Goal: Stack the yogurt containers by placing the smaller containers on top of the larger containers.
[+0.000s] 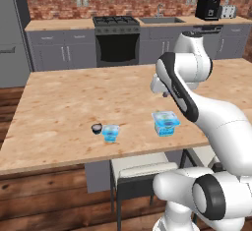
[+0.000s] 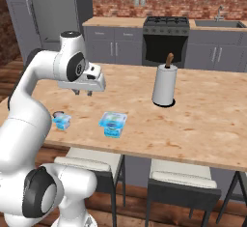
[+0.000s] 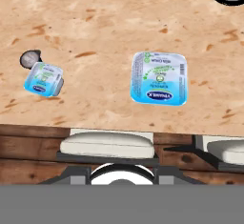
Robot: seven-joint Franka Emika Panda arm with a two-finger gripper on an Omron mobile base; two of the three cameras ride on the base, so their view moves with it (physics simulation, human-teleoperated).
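Light-blue cup point(image 3: 44, 79) touches the dark cup point(image 3: 30, 58); grasping one may knock the other. Tool point(image 2: 83, 92) hangs above the surface point(image 1: 59, 102), aperture indeterminable, tub point(image 3: 159, 78) unstacked.

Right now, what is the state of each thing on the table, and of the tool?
Tub: upright on the table, sealed, nothing stacked on it.
Small blue cup: on the table, sealed, apart from the tub.
Tiny dark cup: on the table, right beside the small blue cup.
Paper roll: standing upright.
Tool: above the table, holding nothing; open or shut, I cannot tell.
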